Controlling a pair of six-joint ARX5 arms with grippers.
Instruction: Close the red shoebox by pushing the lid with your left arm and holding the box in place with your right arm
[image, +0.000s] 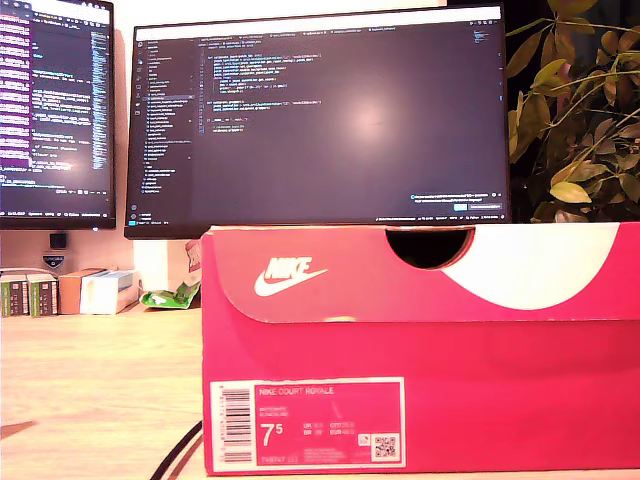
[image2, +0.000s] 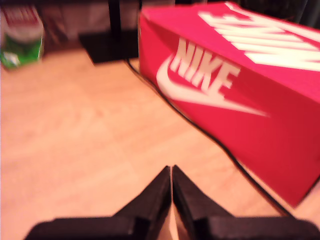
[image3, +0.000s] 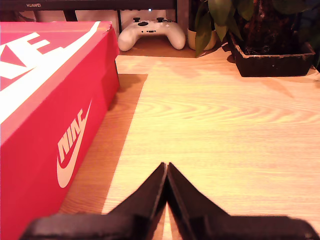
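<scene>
My first tool (image2: 171, 172) has its jaws pressed together with nothing between them, hanging over bare bench (image2: 75, 140) with the red shoebox (image2: 240, 95) near but clearly apart from it, one long logo side turned toward it; a dark cable (image2: 200, 127) runs along the foot of that side. My second tool (image3: 166, 170) is likewise pinched closed and empty, over the bench on the box's other long side, again near and not touching. In the exterior view neither tool shows; the shoebox fills the lower middle and the exterior view's right, its labelled end facing the camera, in front of two monitors (image: 320, 115). The lid (image: 420, 275) looks already seated down over the base, its front flap with the thumb cutout lying flat, so little or no closing seems left, though I cannot see the far edge. I judge the box to be light, thin cardboard: stiff enough along edges and corners, but the broad panels would dent under a point load, and the smooth bench would let it slide easily. So the closed tips would do best pressing flat near the lid's edge, while the other tool braces low against a side wall near a corner. A game controller (image3: 151, 32) and a potted plant (image3: 265, 45) sit well apart beyond the box.
</scene>
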